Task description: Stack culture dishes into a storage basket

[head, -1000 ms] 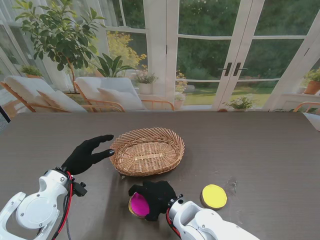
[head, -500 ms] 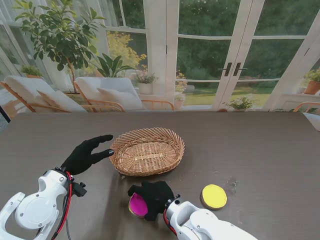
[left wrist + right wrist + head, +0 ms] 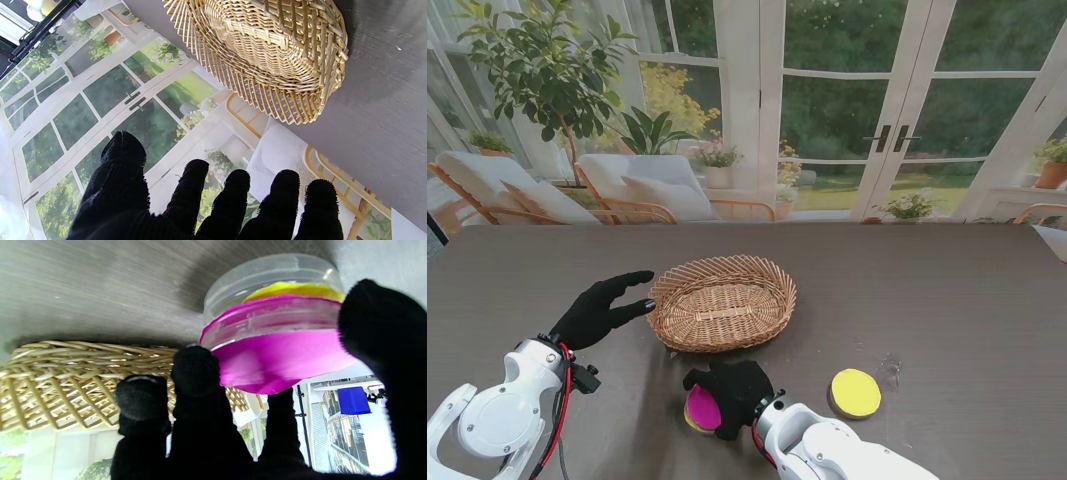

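Right robot hand (image 3: 732,388) in knit black glove clamps a clear round magenta-lidded plastic dish (image 3: 277,350); left robot hand (image 3: 599,308) splayed, holding nothing, beside the oval woven wicker basket (image 3: 721,300).

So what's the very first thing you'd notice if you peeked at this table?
The bright pink dish pops out first, gripped in the black-gloved right hand near me, with a yellow one beneath it in the right wrist view. Next comes the wicker basket in the middle of the table, with nothing in it, the left hand open beside it. A yellow dish sits alone to the right.
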`<state>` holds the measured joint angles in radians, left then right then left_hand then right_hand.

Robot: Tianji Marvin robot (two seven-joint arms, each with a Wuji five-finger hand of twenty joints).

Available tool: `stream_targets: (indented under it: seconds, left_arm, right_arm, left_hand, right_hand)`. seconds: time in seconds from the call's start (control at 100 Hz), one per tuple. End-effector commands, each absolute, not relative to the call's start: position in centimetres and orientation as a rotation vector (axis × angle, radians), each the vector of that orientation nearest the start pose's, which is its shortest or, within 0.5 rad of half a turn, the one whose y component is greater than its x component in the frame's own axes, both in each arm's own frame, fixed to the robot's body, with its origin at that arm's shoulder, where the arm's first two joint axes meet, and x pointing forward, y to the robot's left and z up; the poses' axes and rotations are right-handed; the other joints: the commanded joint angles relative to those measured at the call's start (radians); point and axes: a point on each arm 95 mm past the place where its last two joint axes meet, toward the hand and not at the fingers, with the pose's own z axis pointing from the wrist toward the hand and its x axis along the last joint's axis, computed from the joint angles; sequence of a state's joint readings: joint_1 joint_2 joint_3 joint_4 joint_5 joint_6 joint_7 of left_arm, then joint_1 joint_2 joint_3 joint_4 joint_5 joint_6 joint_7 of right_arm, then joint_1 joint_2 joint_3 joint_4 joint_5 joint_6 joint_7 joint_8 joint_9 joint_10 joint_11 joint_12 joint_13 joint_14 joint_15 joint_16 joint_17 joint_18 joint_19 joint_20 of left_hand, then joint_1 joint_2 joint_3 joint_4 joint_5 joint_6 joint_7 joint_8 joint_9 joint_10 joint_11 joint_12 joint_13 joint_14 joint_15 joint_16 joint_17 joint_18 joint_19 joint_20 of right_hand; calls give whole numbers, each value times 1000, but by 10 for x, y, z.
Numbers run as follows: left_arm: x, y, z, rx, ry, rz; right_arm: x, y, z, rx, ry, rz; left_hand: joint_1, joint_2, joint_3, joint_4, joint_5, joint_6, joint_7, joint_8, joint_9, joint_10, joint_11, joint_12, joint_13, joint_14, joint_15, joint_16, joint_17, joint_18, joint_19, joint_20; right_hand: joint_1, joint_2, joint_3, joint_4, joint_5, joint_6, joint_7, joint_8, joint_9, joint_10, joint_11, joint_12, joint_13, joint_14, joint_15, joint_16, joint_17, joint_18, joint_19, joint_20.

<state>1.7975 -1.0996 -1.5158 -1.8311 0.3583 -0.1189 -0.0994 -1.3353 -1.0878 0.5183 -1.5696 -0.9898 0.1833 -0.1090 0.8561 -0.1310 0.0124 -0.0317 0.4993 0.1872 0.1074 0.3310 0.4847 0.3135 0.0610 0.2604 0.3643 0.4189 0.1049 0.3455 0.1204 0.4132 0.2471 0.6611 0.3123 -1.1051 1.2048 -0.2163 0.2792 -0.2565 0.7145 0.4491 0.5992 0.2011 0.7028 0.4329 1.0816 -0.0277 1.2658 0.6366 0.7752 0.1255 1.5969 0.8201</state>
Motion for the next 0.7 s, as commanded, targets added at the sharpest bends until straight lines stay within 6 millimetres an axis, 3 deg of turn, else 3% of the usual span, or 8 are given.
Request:
stream_targets:
  seconds: [0.0, 0.69]
  left_arm:
    - [360, 54, -276, -1717, 1093, -1945]
    - [360, 54, -277, -1725, 1094, -1942]
  right_arm:
    - [321, 180, -374, 925, 1909, 1607]
    - [319, 183, -374, 915, 1928, 1567]
  left_hand:
    - [32, 57, -22, 27, 3, 0, -14, -6, -12, 8, -14, -8, -2, 10, -12, 7, -7, 10, -29, 11]
    - [32, 59, -22, 27, 2, 1, -14, -5, -13, 13, -13, -8, -3, 12, -13, 7, -7, 9, -29, 11]
  right_hand:
    - [1, 64, 72, 53, 47, -20, 78, 4, -31, -51, 32, 20, -11, 4, 4, -6, 11, -15, 43, -23]
    - [-38, 98, 28, 47, 0, -20, 45, -3, -145, -63, 31, 22, -111, 37, -57, -13, -75, -43, 23, -13]
